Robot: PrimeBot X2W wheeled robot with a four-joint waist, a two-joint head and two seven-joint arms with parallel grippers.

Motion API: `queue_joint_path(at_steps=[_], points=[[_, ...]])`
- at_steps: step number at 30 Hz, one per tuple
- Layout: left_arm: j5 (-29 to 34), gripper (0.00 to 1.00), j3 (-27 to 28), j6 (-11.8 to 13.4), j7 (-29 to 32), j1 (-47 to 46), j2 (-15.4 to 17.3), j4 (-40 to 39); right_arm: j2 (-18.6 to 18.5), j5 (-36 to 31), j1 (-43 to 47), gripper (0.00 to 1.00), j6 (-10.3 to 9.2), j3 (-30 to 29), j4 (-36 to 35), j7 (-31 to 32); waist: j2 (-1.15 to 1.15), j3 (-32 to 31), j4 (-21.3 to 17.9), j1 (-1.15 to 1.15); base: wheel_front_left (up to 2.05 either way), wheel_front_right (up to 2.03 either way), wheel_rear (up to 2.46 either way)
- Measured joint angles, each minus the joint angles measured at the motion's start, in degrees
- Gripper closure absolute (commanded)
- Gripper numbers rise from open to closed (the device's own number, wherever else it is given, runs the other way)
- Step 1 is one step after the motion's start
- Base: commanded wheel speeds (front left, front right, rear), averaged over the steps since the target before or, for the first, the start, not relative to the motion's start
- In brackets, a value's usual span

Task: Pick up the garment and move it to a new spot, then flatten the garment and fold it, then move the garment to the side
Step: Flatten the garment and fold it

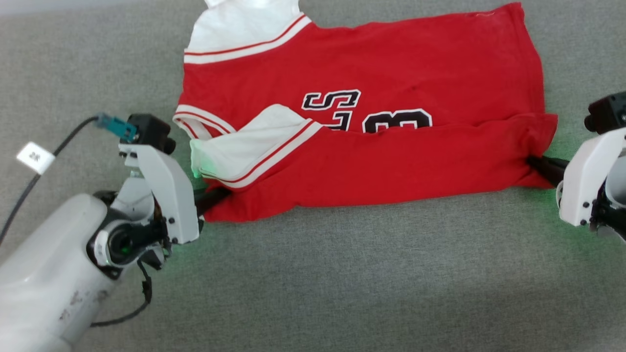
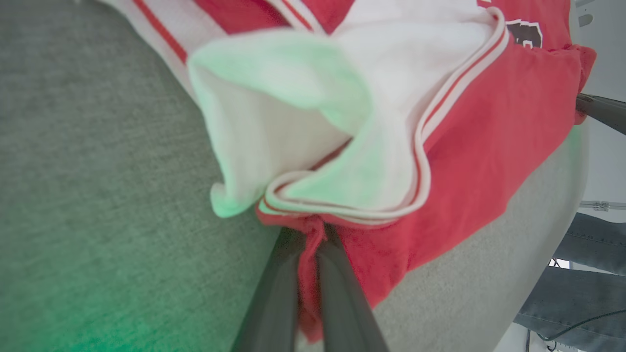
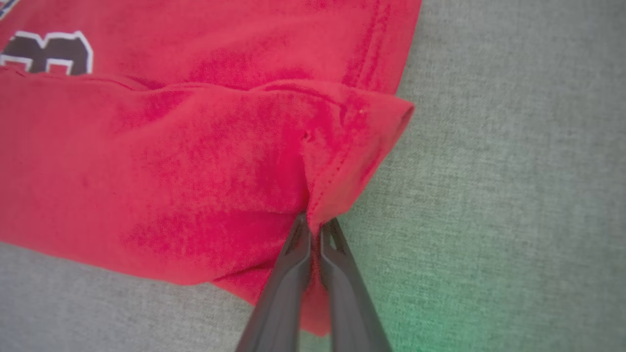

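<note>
My pale left forearm (image 1: 49, 274) fills the lower-left corner of the head view, with a dark cable carrying a white tag (image 1: 35, 156) running off beside it. From that arm my left pincer (image 1: 217, 195) reaches to the near left corner of the garment (image 1: 391, 181). In the left wrist view its two dark fingers (image 2: 274, 293) are pressed nearly together, with a bunched strip of red cloth clamped between them, just below the white sleeve (image 2: 293, 98) and its striped trim.

My right pincer (image 1: 538, 165) does the same at the near right corner. In the right wrist view its fingers (image 3: 288, 283) are closed on a pinch of the red hem, which puckers upward from the tips.

The garment lies across the grey cloth surface (image 1: 342, 274), stretched sideways between my two arms, sleeves toward my left and hem toward my right. Its near edge is folded up over the front, covering the lower part of the black print (image 1: 396, 120). The far white sleeve (image 1: 244, 24) lies flat at the top.
</note>
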Motion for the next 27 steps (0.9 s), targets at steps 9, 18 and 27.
queue_joint_path(at_steps=[9,18,27], points=[[-2.5,1.00,1.2,0.1,-3.7,9.8,3.9,-8.1,-5.2,4.1,7.4,1.00,0.01,1.0,-7.2,-1.7,0.00,-3.6,0.3,0.00,0.00,0.00,0.00],[-3.7,1.00,2.4,4.7,-7.5,20.4,10.9,-22.1,-11.6,6.5,16.5,1.00,0.01,-1.2,-15.2,-0.9,0.00,-5.2,1.0,0.00,0.00,0.00,0.00],[-2.9,0.00,3.5,8.6,-12.8,25.0,12.3,-26.4,-11.6,4.8,21.1,0.00,0.01,-7.3,-18.8,-3.7,0.00,-5.6,0.9,0.00,0.00,0.00,0.00]])
